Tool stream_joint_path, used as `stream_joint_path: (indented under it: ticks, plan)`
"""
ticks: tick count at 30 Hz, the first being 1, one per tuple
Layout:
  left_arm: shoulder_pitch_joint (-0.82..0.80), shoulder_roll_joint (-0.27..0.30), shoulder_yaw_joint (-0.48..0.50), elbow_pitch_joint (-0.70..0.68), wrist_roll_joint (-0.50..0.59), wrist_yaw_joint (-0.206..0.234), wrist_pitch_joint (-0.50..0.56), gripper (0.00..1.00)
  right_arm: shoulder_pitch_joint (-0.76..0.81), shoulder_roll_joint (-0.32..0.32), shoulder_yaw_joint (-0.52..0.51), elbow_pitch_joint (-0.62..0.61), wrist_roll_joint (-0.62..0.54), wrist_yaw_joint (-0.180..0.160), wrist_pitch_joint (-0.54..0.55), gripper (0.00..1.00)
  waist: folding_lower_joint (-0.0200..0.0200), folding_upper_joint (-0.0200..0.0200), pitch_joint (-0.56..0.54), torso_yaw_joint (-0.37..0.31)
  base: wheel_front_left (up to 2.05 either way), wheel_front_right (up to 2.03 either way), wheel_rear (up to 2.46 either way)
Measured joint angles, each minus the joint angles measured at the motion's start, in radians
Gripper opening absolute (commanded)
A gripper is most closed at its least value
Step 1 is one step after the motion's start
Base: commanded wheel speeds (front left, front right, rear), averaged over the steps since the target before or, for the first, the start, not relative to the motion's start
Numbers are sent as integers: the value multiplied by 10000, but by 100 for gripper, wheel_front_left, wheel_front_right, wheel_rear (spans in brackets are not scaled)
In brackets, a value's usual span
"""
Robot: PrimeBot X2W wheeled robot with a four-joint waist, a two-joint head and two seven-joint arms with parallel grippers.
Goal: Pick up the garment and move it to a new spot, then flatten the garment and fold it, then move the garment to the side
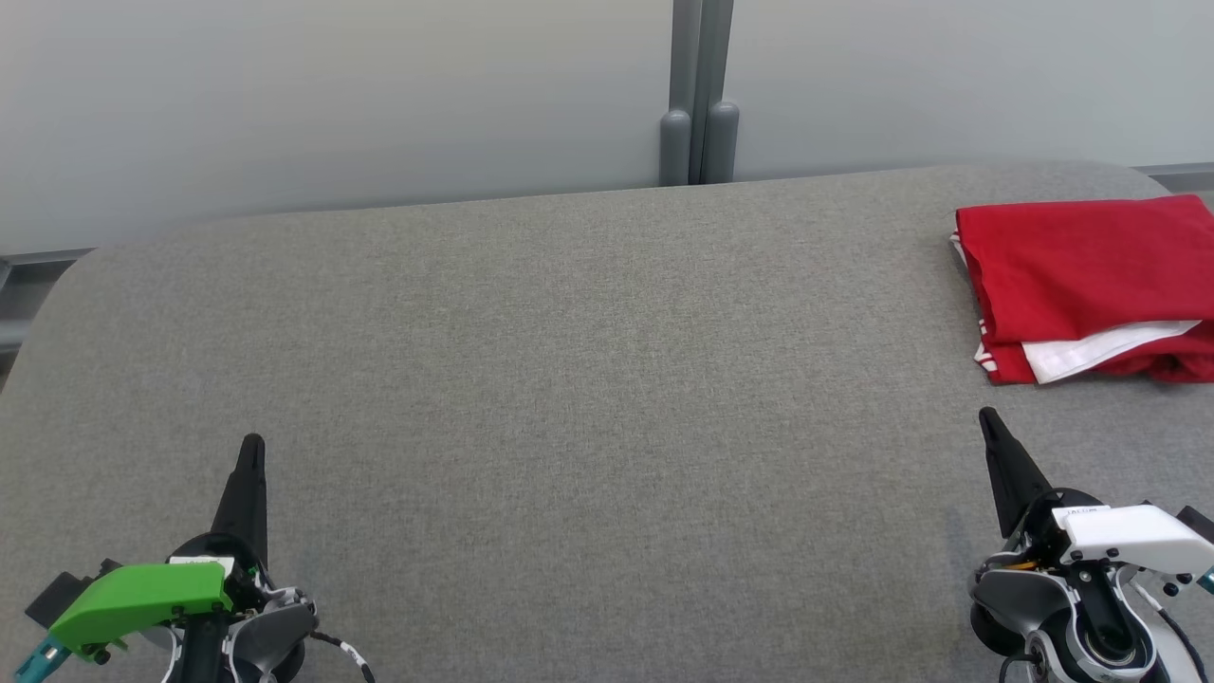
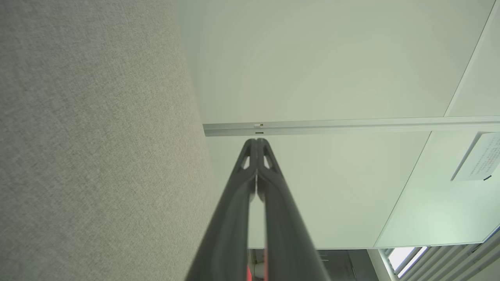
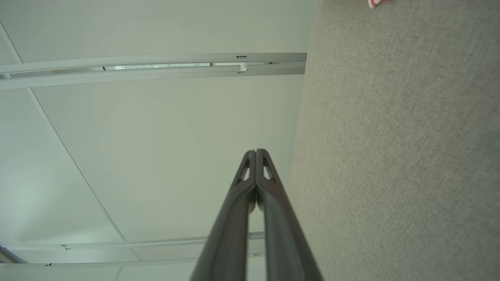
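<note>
Folded red cloth garment (image 1: 1091,275) lies just ahead of the right tool (image 1: 986,415), lengthwise across the grey fabric counter (image 1: 569,379); left tool (image 1: 252,442) well apart; both pinched shut, empty.

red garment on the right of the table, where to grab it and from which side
Probably the near left corner of the red garment, taken by the right gripper coming from the robot's side. It lies folded flat, and there its stacked edges and white inner layer sit exposed, giving something to pinch. The gripper is shut, so it must open first.
</note>
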Motion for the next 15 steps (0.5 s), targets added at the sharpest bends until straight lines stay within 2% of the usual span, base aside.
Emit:
stream_joint_path:
  ticks: [15]
  plan:
    - [0, 0, 0, 0, 0, 0, 0, 0, 0, 0, 0, 0, 2, 0, 2, 0, 0, 0, 0, 0, 0, 0, 0]
